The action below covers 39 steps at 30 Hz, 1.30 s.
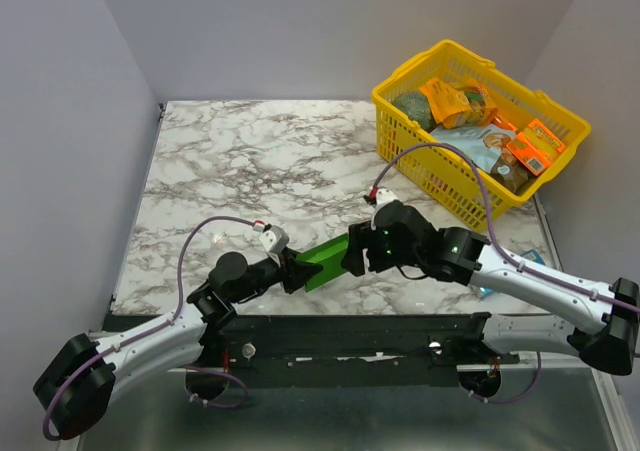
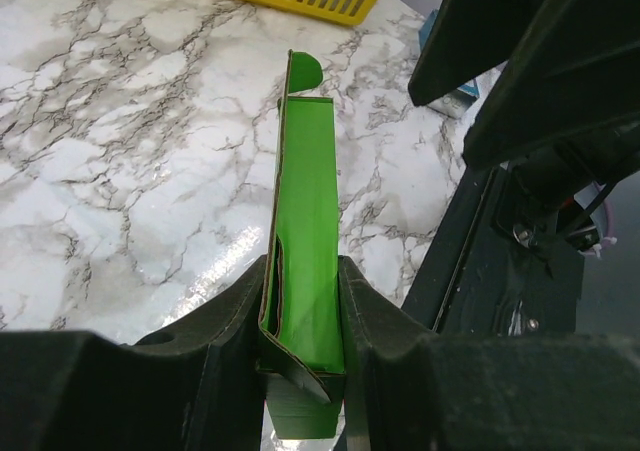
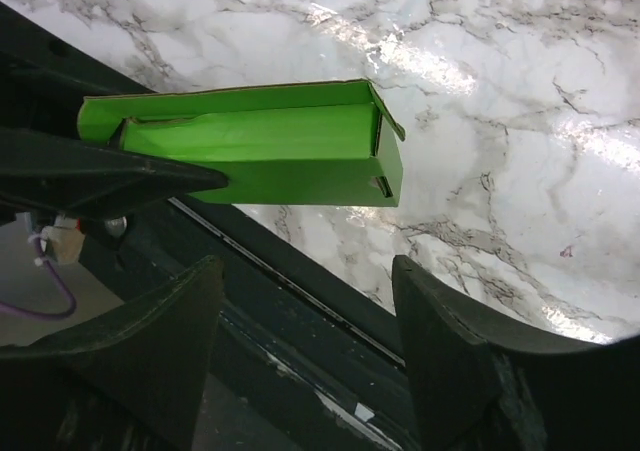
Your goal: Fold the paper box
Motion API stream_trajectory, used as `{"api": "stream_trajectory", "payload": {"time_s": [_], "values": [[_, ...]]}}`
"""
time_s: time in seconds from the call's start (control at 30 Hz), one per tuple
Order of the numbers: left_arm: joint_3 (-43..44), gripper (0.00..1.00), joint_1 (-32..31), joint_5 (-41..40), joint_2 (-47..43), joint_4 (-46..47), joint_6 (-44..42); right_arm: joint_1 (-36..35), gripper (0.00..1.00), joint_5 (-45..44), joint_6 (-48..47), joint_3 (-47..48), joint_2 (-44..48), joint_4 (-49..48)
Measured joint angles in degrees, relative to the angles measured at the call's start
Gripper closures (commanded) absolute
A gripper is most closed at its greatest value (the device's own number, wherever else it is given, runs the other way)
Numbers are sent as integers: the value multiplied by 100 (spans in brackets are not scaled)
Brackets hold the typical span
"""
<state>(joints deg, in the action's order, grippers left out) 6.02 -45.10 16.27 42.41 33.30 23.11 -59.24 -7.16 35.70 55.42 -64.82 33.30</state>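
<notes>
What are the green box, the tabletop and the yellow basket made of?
Green box: thin card, matte, with sharp creases and brownish cut edges. Tabletop: looks like marble, grey-veined and glossy with glare, though it may be a printed laminate. Yellow basket: probably moulded plastic, judging by its smooth, slotted lattice walls.

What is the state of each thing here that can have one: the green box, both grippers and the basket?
paper box: folded into a long narrow shape, one end gripped, a rounded flap sticking out at the far end.
left gripper: shut on the paper box.
right gripper: open, holding nothing, near the box's far end.
yellow basket: upright, filled with packs.
</notes>
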Motion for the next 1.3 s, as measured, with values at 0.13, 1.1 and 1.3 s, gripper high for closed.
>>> {"api": "stream_trajectory", "payload": {"time_s": [0.13,1.1,1.3], "values": [[0,85,0,133,-24,2,-168,621,23,385,238,-50,358,-68],[575,85,39,2262,1709,396,-555,2184,58,2946,-2256,-1241,557,-662],[577,85,44,2275,1759,396,-549,2184,58,3169,-2339,-1285,817,-664]]}}
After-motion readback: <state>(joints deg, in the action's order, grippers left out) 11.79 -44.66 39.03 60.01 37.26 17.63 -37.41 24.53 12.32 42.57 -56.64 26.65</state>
